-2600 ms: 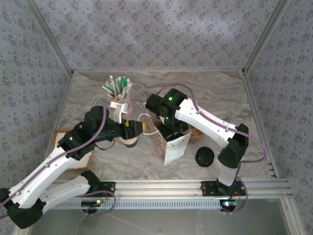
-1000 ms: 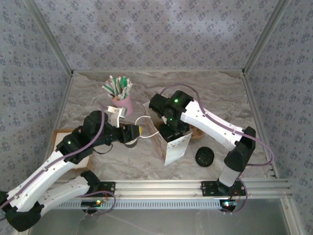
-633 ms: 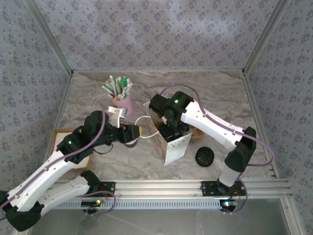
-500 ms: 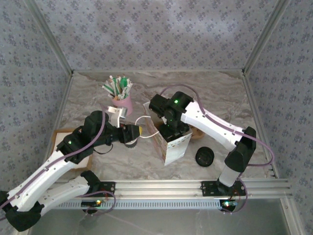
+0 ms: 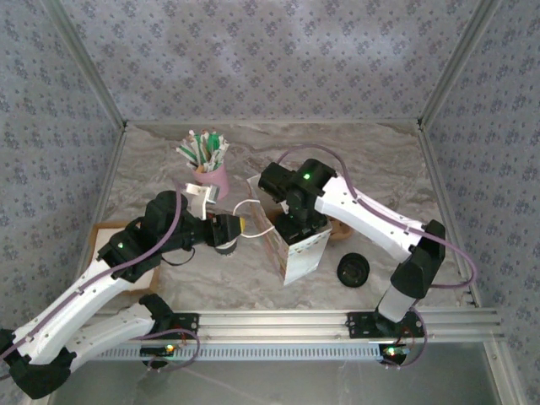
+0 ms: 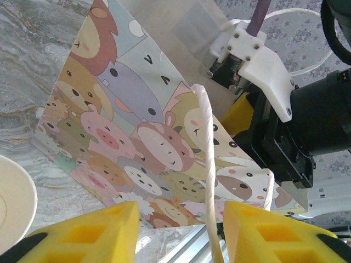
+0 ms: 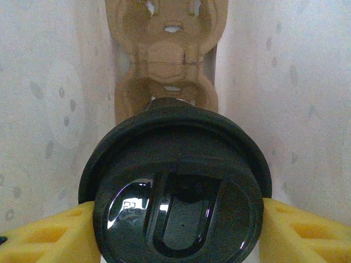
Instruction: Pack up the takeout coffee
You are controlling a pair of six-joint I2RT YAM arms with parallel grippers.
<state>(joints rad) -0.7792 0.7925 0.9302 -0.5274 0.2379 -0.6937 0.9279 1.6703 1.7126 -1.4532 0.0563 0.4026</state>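
Takeout coffee [image 7: 176, 189] hangs inside the paper bag [image 6: 137, 159], clamped on both sides by the yellow fingers [image 7: 49, 233] of the right pincer [image 7: 176, 233]. Deeper in the bag lies the brown moulded carrier [image 7: 164, 66].

The main danger looks like a missed seat. The cup's base is hidden under its own lid, so a descent slightly off the carrier's well could land it on a ridge, and it could tip on release. The white walls stand close on either side, and a finger or the lid's edge could catch the paper and drag the bag over.

The left pincer [image 6: 181, 233] offers little insurance. Its jaws stand apart with the white rope handle [image 6: 207, 164] running loose between them, not pinched, so the bag could slide on the marbled bench [image 5: 380, 160].

The coffee itself shows as a glossy round black lid with a raised sip slot, apparently seated level; its wall is out of sight. A second black lid [image 5: 353, 270] lies on the bench to the right of the bag.
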